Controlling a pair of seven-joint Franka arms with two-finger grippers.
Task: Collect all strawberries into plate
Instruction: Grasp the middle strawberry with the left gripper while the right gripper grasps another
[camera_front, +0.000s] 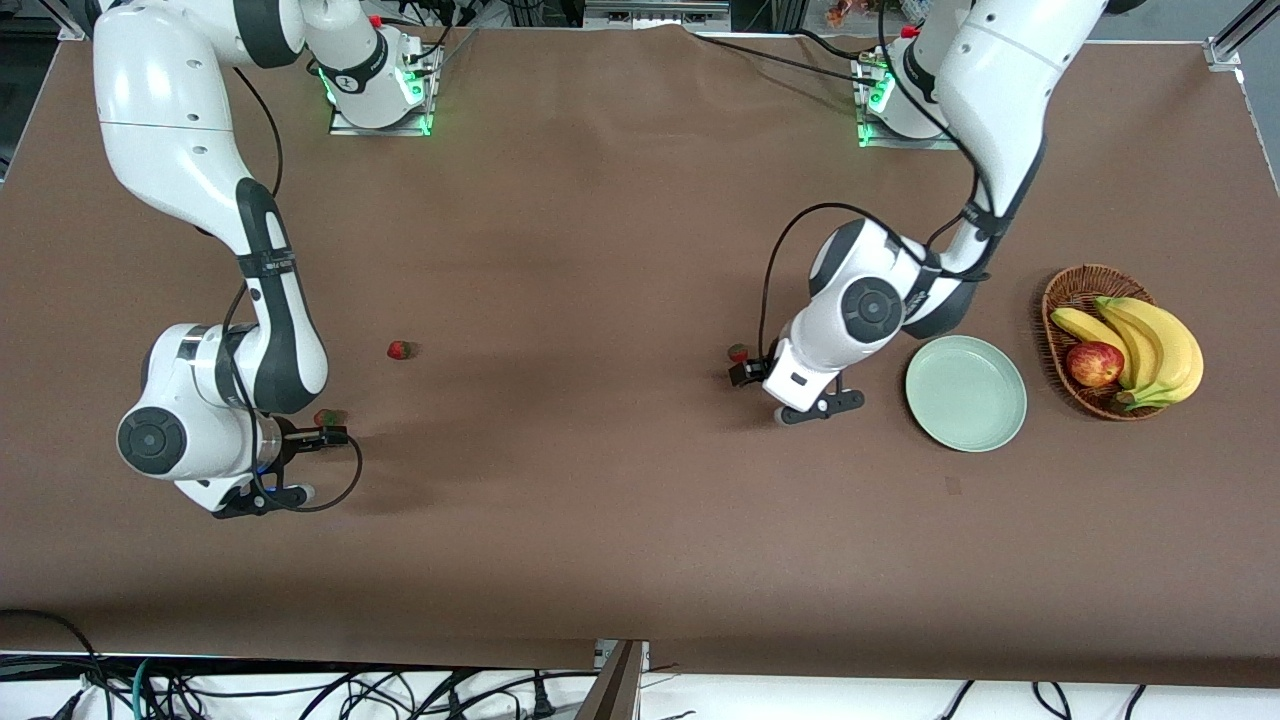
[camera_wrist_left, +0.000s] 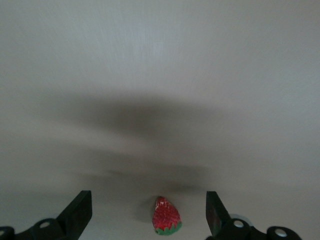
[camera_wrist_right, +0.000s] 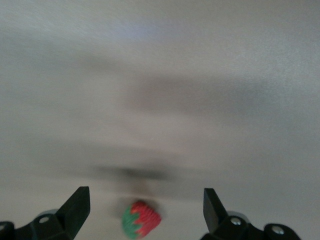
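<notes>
Spanning the whole front view is the bench (camera_front: 600, 520), covered w/ brown cloth. Both Franka arms reach down onto it from their bases along the top edge.

Right arm's at the right arm's end of the bench, wrist low. Right tool (camera_front: 325, 435) sits just above the cloth, fingers (camera_wrist_right: 75, 205) spread wide, nothing held. One strawberry (camera_front: 328, 417) lies on the cloth between them, red w/ green cap; wrist view shows it (camera_wrist_right: 141, 219) free of both fingers.

Left arm's bent down toward the left arm's end, near the plate. Left tool (camera_front: 742, 368) also low over the cloth, fingers (camera_wrist_left: 80, 210) wide apart, holding nothing. A 2nd strawberry (camera_front: 738, 352) rests between them; in the wrist view it (camera_wrist_left: 166, 216) lies on the cloth, tip pointing away from the tool, cap toward it, not touching either finger.

Wicker basket (camera_front: 1075, 290) stands at the left arm's end, w/ a bunch of bananas (camera_front: 1150, 345) and a red-yellow apple (camera_front: 1094, 363) inside. Just beside it, toward the middle of the bench, is the pale mint-green plate (camera_front: 966, 392), flat on the cloth, nothing in it. Left arm's wrist is close by the plate's rim.

3rd strawberry (camera_front: 399, 349) lies alone on the cloth, farther from the front camera than the right tool and near it, well apart from the plate.
</notes>
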